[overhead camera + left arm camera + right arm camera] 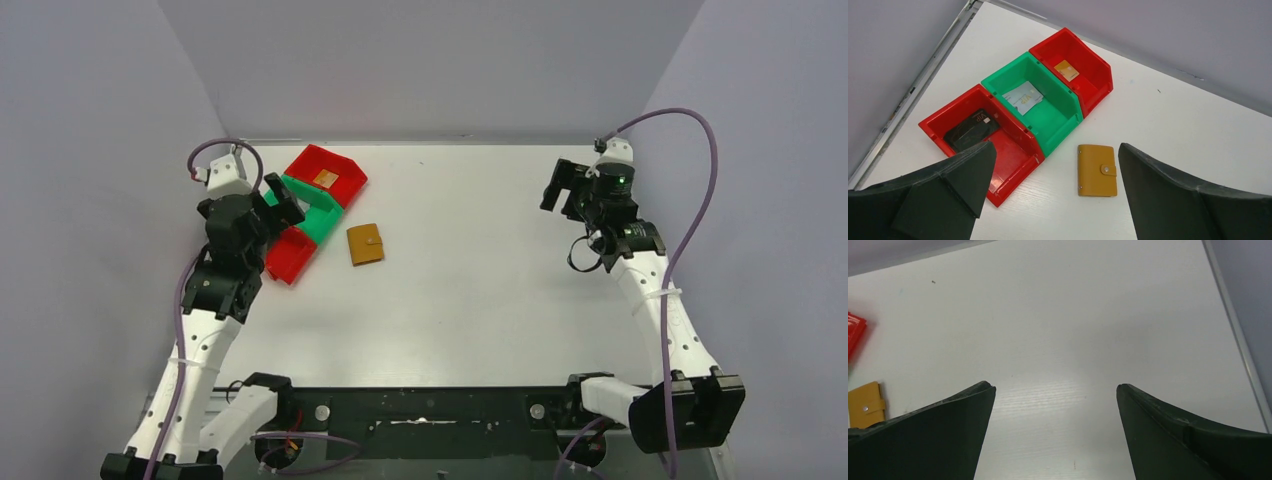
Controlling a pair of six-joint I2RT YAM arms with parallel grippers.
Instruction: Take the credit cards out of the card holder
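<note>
The tan card holder (1097, 170) lies folded flat on the white table with its snap tab fastened; it also shows as card holder (365, 244) and card holder (865, 405). A black card (973, 130) rests in the near red bin, a silver-grey card (1023, 97) in the green bin, and an orange-brown card (1066, 70) in the far red bin. My left gripper (1056, 146) hangs open above the bins and the holder, holding nothing. Far to the right, my right gripper (1055, 386) is open over bare table.
Three bins stand in a touching diagonal row at the back left: near red bin (1013, 176), green bin (1064, 126), far red bin (1094, 85). The table's left edge (923, 80) runs close beside them. Grey walls enclose the table.
</note>
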